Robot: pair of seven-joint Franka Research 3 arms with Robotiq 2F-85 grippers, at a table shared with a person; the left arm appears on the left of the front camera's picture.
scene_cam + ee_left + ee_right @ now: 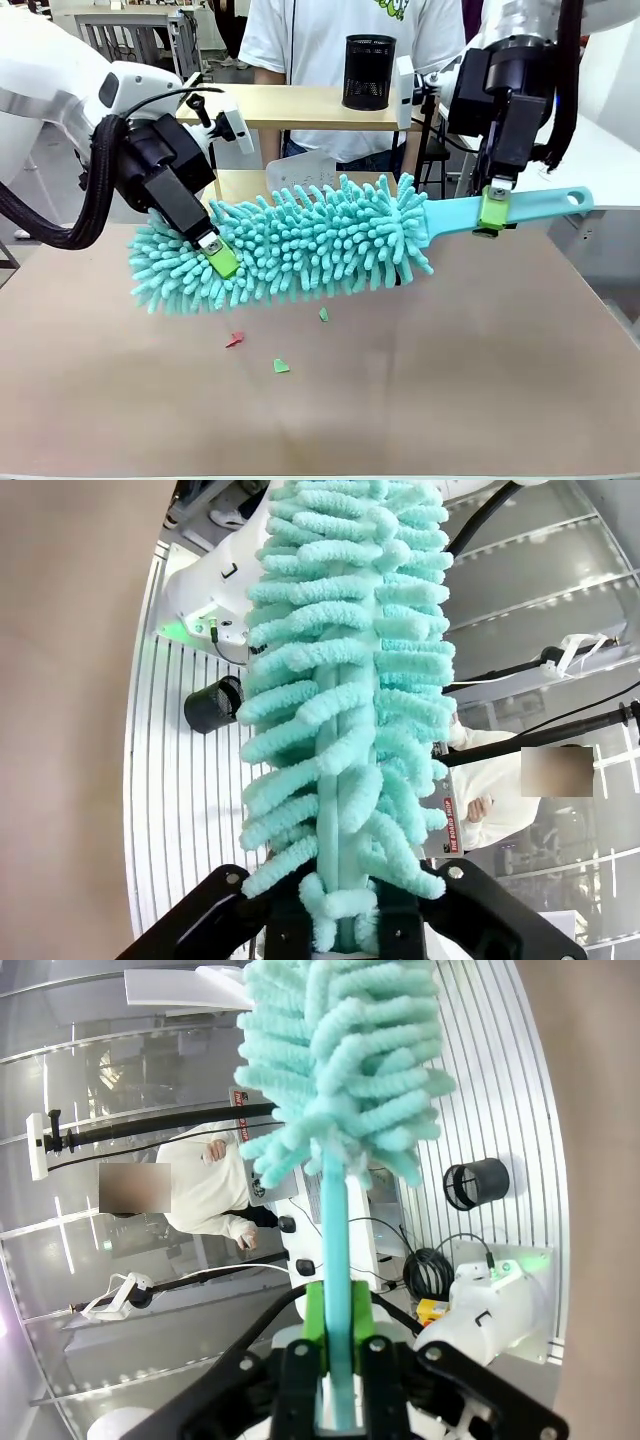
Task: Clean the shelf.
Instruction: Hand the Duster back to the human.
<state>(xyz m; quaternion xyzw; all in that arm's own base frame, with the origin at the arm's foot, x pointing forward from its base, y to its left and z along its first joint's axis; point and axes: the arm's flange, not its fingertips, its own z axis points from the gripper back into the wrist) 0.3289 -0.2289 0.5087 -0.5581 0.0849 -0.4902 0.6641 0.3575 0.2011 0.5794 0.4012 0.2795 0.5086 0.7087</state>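
Observation:
A teal microfibre duster (330, 240) hangs level above the brown table, held at both ends. My left gripper (220, 258) is shut on its fluffy head near the left end; in the left wrist view the strands (345, 680) rise from between that gripper's (345, 930) jaws. My right gripper (493, 210) is shut on the flat teal handle (545, 203), which in the right wrist view runs up from the gripper (337, 1350) to the duster head (340, 1050). The shelf (300, 105), light wooden boards in a black frame, stands behind the duster at the table's far side.
A black mesh cup (368, 72) stands on the shelf's top board. A person in a white shirt (320, 40) stands behind the shelf. A red scrap (235, 340) and two green scraps (281, 366) lie on the brown table (450, 380) below the duster.

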